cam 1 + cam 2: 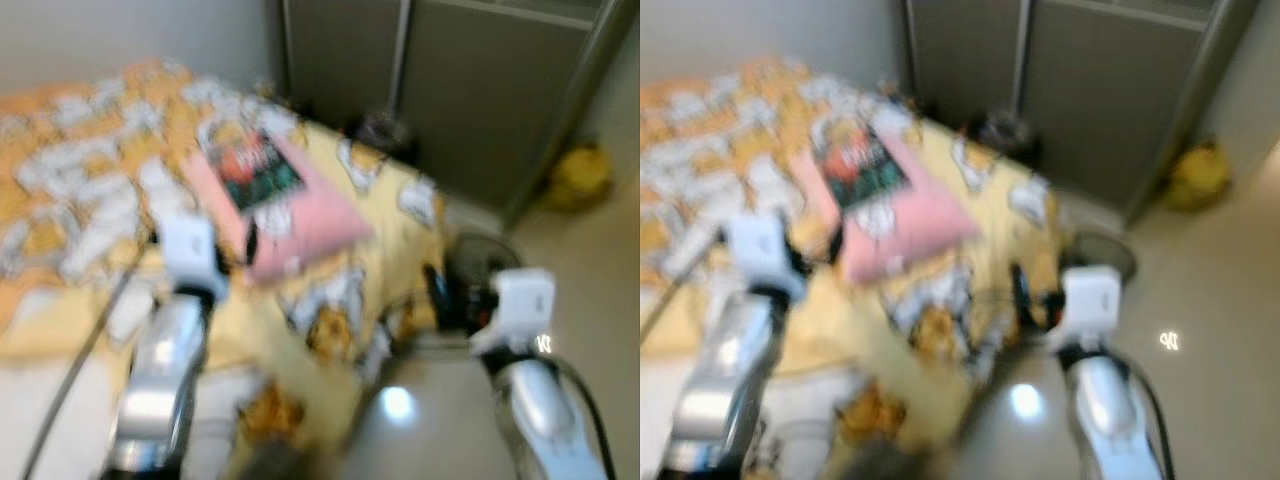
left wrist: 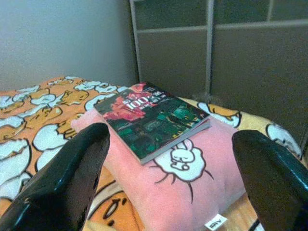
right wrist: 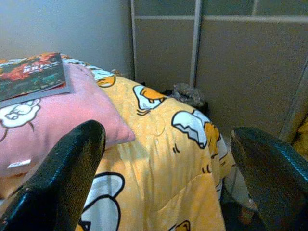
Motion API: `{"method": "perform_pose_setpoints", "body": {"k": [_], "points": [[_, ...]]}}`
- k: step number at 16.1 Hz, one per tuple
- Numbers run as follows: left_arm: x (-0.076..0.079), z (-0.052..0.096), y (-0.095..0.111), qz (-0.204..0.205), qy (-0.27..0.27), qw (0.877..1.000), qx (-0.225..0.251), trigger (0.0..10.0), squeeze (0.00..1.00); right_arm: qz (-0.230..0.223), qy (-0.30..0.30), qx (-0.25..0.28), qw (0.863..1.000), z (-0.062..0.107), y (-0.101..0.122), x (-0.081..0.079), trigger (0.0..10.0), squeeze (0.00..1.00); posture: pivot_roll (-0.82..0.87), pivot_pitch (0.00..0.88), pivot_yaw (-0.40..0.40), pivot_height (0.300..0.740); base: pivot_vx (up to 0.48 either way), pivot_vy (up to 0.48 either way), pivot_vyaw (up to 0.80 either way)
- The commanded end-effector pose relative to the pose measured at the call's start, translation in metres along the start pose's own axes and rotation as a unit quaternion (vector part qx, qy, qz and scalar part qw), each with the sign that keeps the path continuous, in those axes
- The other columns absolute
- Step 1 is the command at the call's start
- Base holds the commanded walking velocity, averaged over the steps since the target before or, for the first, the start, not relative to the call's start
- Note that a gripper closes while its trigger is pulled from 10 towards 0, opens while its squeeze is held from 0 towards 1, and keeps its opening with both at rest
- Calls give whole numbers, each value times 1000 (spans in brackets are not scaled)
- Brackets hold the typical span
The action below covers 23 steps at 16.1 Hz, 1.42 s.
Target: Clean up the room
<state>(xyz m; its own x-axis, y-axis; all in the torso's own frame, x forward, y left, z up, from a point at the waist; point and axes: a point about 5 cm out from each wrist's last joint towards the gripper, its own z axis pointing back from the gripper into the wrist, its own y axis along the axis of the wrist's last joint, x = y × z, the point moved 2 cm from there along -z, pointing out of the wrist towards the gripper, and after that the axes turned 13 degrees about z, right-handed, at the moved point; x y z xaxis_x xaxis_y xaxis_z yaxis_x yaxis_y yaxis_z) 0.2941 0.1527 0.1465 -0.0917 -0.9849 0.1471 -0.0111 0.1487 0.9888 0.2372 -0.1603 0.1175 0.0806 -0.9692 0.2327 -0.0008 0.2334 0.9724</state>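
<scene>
A book (image 2: 154, 115) with a dark red and green cover lies on a pink pillow (image 2: 197, 183) on the bed, which has a yellow and orange cartoon blanket (image 1: 90, 180). My left gripper (image 2: 171, 139) is open, level with the pillow's near edge, its fingers spread to either side of the book. In the blurred head view the left gripper (image 1: 245, 243) sits against the pillow (image 1: 310, 225). My right gripper (image 3: 166, 137) is open too, held off the bed's corner with nothing between its fingers.
Dark sliding wardrobe doors (image 1: 450, 90) stand behind the bed. A dark bundle (image 3: 187, 94) lies on the floor at their foot. A yellow object (image 1: 577, 175) sits on the floor at far right. Glossy tile floor (image 1: 400, 405) lies beside the bed.
</scene>
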Motion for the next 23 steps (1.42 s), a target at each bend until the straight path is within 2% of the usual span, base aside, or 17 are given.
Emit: {"method": "perform_pose_setpoints", "body": {"k": [1,3,5,7,8,9,10,13,14,15,17,19,21,22,23], "points": [[-9,-12,15,-29,5,999,15,10000,0,-8,4,6,1000,-2,2,-6,10000,0,-192,0,76,740,480,0,0],[-12,-25,22,-28,9,999,14,10000,0,-10,5,4,1000,-2,1,-9,10000,0,-197,0,80,740,480,0,0],[-6,-33,24,-24,5,1000,10,10000,0,-11,8,3,1000,-2,1,-11,10000,0,-205,0,83,740,480,0,0],[2,-44,19,-8,-6,1000,-7,10000,0,-13,10,0,1000,-2,-1,-12,10000,0,-207,0,81,740,0,0,0],[6,-61,16,8,-12,1000,-14,10000,0,-15,15,-2,1000,-1,-1,-14,10000,0,-211,5,70,740,0,0,0],[5,-66,14,6,-10,1000,-17,10000,0,-16,17,-2,1000,-1,-1,-15,10000,0,-211,5,70,740,0,0,0],[7,-87,8,4,-11,1000,-23,10000,0,-14,24,1,1000,0,1,-19,10000,0,-235,20,74,740,0,0,0],[19,-104,-2,3,-19,999,-37,10000,0,-13,24,0,1000,4,2,-20,10000,0,-275,46,83,740,0,0,0],[29,-110,-8,23,-22,998,-48,10000,0,-14,24,-3,1000,8,1,-21,10000,0,-285,59,86,740,0,0,0],[33,-113,-10,40,-19,997,-56,10000,0,-14,25,-5,1000,10,1,-22,10000,0,-290,65,88,740,0,0,0],[41,-121,-14,116,-3,990,-74,10000,0,-12,30,-12,999,21,2,-27,10000,0,-328,103,92,740,0,0,0],[41,-124,-15,150,20,985,-81,10000,0,-9,32,-21,999,34,3,-27,10000,0,-359,139,90,740,0,0,0],[31,-126,-10,120,56,989,-63,10000,0,-3,32,-31,999,44,3,-26,10000,0,-382,164,88,740,0,0,0],[20,-128,7,62,88,994,-9,10000,0,3,32,-38,999,55,4,-26,10000,0,-412,189,87,740,0,0,0],[19,-129,16,42,91,995,13,10000,0,6,32,-40,999,58,5,-26,10000,0,-415,193,86,740,0,0,0]]}}
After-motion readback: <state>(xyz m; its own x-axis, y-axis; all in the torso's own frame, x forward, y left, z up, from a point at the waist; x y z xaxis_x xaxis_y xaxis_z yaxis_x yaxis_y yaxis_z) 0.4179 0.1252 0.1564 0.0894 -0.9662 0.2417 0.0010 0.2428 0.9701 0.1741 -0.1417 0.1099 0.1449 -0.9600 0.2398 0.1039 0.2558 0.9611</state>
